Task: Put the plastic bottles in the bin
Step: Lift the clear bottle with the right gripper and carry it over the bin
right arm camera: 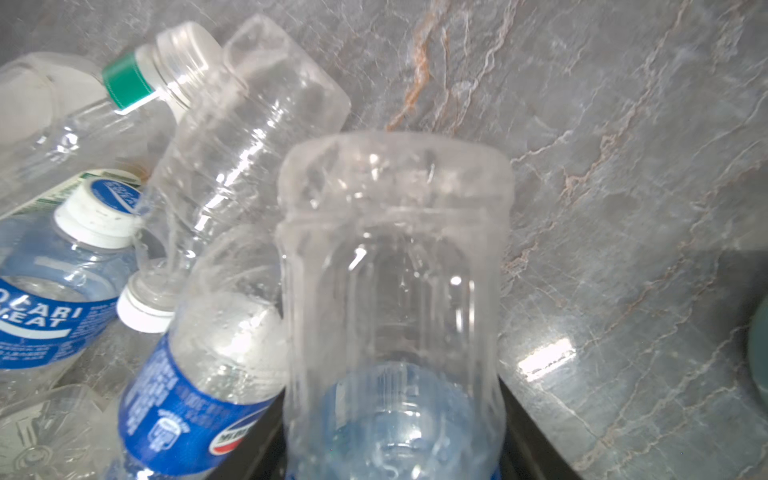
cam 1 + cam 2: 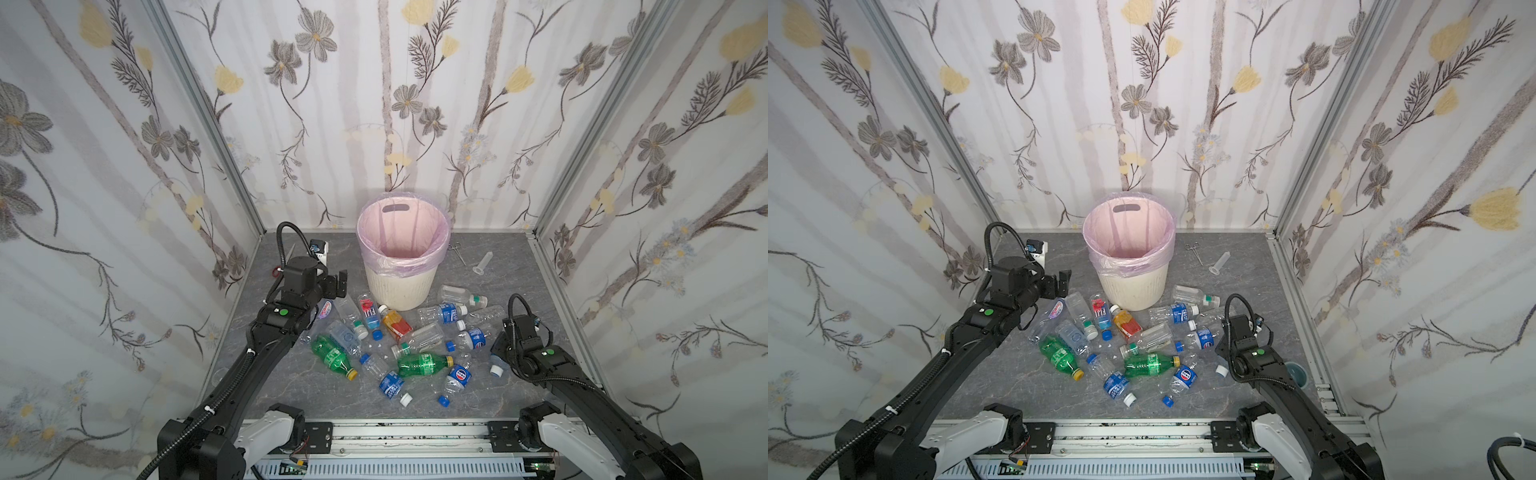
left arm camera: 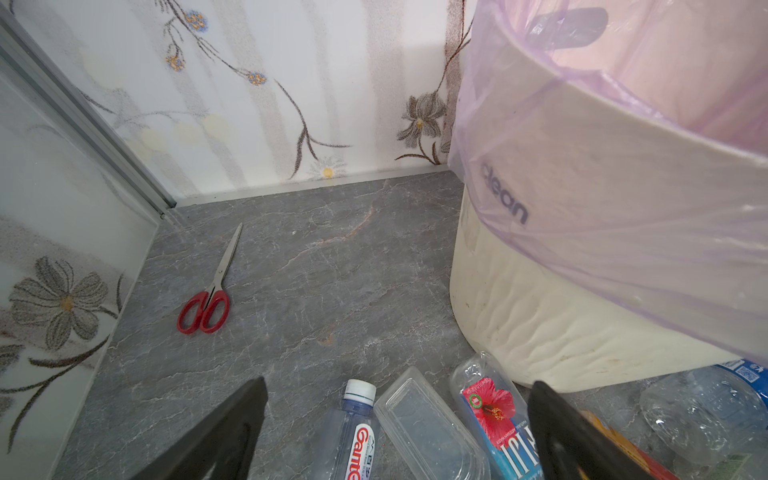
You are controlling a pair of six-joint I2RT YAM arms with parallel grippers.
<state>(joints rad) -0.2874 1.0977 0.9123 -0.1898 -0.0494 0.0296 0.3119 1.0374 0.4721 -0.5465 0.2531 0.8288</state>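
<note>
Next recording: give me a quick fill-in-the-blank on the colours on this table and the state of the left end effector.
1. The liner in the bin is ___.
2. The scissors on the table have ___ handles.
3. The green bottles both have ___ caps.
4. The left end effector is ___ and holds nothing.

Missing words: pink; red; yellow; open.

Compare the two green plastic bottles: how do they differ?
The left green plastic bottle lies diagonally, cap toward the camera; the right green plastic bottle lies crosswise, cap pointing right. Left one edges the pile; right one sits mid-pile. Both: yellow caps, lying flat.
</note>
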